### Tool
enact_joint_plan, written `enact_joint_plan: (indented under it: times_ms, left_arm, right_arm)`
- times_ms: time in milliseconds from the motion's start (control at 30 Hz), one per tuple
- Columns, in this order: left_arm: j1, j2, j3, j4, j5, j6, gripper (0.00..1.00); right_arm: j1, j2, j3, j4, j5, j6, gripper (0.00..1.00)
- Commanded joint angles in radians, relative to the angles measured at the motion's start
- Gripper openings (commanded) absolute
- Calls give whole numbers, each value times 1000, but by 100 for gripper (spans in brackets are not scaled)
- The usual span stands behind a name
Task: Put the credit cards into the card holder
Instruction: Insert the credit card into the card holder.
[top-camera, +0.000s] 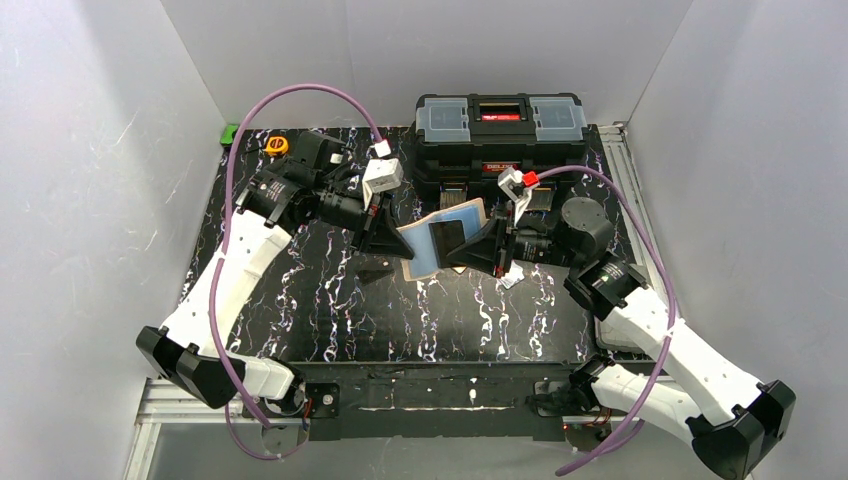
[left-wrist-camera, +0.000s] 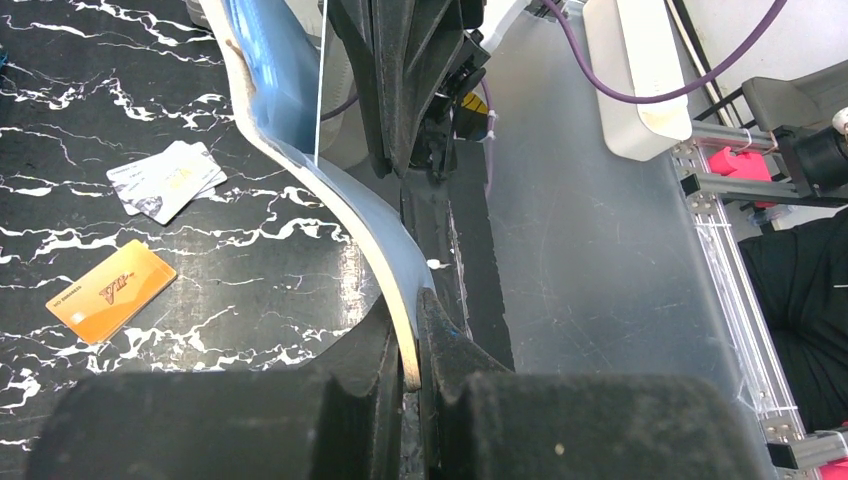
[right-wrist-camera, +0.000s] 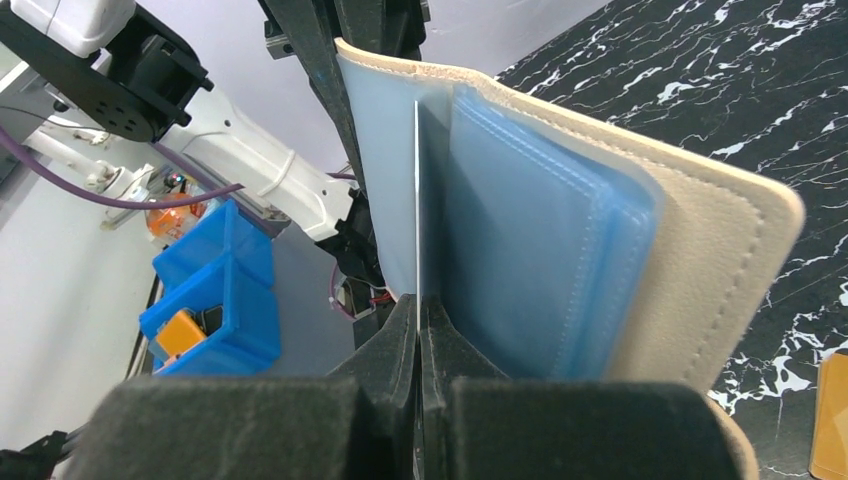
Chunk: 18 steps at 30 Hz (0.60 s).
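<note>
My L fingers (left-wrist-camera: 350, 370) pinch the open cream-beige folding card holder (right-wrist-camera: 700, 260). R fingers (right-wrist-camera: 465, 365) pinch the thin black card (top-camera: 447, 238) at its pocket, not fully in, I think. Flat orange card (left-wrist-camera: 110, 290) waits on black marbled counter (left-wrist-camera: 270, 270).

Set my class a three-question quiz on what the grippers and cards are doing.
1. True or false: the orange rectangular plastic card lies flat on the black marbled tabletop.
2. The left gripper is shut on: A the cream-beige folding wallet; B the orange card; C nothing.
3. Fill in: the right gripper pinches a thin dark card beside the wallet's pale ___ pockets.
Key: 1 true; 2 A; 3 blue.
</note>
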<state>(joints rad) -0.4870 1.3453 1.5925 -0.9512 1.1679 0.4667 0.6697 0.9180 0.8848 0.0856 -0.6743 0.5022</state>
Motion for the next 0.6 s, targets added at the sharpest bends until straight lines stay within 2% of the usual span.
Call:
enact_joint_plan:
  times_ms: [0,233,333,500,567]
  left_arm:
    - [-12,-30,30,-10,35,34,0]
    - [-22,-26,33,-11,29,33,0]
    - [-27,-25,26,-10,25,34,5]
    - [-33,-26,11,25,16,-10,20]
    - [-33,-25,4,45,17,-34,22]
  right_arm:
    - [4,11,-7,56,-56,22,1]
    - [5,41,2,76,-92,29,1]
    - [5,46,0,89,-93,34,1]
    - [7,43,3,94,-84,29,1]
    - [7,41,5,95,-78,26,1]
